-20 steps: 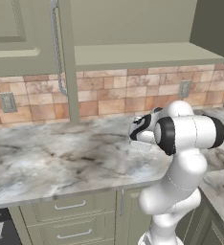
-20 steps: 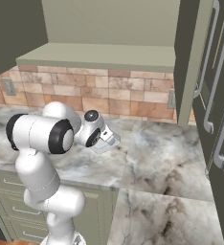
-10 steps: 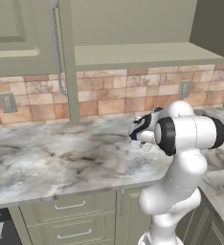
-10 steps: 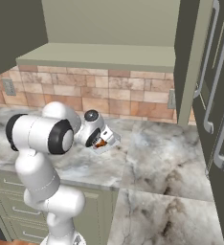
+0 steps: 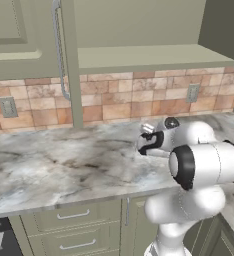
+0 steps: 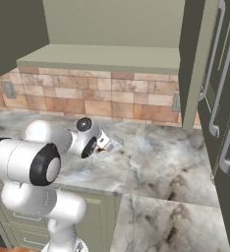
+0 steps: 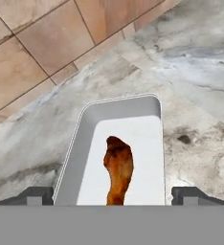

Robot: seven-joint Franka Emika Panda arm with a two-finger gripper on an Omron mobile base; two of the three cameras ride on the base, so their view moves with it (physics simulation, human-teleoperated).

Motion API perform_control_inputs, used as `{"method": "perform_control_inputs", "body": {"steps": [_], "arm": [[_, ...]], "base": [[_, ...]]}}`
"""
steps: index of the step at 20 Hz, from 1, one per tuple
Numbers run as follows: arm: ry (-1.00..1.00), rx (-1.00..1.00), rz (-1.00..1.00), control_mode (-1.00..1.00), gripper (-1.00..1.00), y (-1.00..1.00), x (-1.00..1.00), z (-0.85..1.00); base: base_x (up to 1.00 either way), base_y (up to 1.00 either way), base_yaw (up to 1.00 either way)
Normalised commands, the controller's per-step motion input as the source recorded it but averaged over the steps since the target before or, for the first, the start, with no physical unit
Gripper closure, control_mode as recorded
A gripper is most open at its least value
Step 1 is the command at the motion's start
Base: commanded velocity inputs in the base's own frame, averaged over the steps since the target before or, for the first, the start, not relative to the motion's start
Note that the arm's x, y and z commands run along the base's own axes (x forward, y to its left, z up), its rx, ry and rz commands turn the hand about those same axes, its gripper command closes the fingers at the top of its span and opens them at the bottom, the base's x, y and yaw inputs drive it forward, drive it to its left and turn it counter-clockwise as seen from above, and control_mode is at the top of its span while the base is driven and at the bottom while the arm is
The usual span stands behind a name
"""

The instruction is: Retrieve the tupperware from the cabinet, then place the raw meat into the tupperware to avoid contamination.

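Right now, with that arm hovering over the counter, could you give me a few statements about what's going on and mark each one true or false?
1. The raw meat lies inside the tupperware. True.
2. The tupperware sits on a cabinet shelf. False: it rests on the marble counter, near the tiled backsplash.
3. The gripper is clamped on the meat. False: its fingertips stand wide apart on either side of the container, and the meat lies free.
4. The upper cabinet stands open. True.
5. The tupperware has a lid on it. False: it is uncovered, with the meat showing.
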Motion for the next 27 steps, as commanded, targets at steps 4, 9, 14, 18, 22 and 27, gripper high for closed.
{"method": "perform_control_inputs", "body": {"steps": [4,9,14,18,22,27], "arm": [[-0.21,-0.09,0.03,-1.0,-1.0,0.35,-0.73,0.3],[-0.33,-0.06,0.04,-1.0,-1.0,0.18,-0.71,0.24],[-0.43,-0.02,0.03,-1.0,-1.0,0.09,-0.62,0.33],[-0.46,-0.02,0.03,-1.0,-1.0,0.07,-0.56,0.25],[-0.19,0.0,0.0,-1.0,-1.0,0.01,-0.25,0.08],[-0.01,0.0,0.0,-1.0,-1.0,0.0,-0.01,0.0]], "base": [[0.0,0.0,0.0],[0.0,0.0,0.0],[0.0,0.0,0.0],[0.0,0.0,0.0],[0.0,0.0,0.0],[0.0,0.0,0.0]]}}
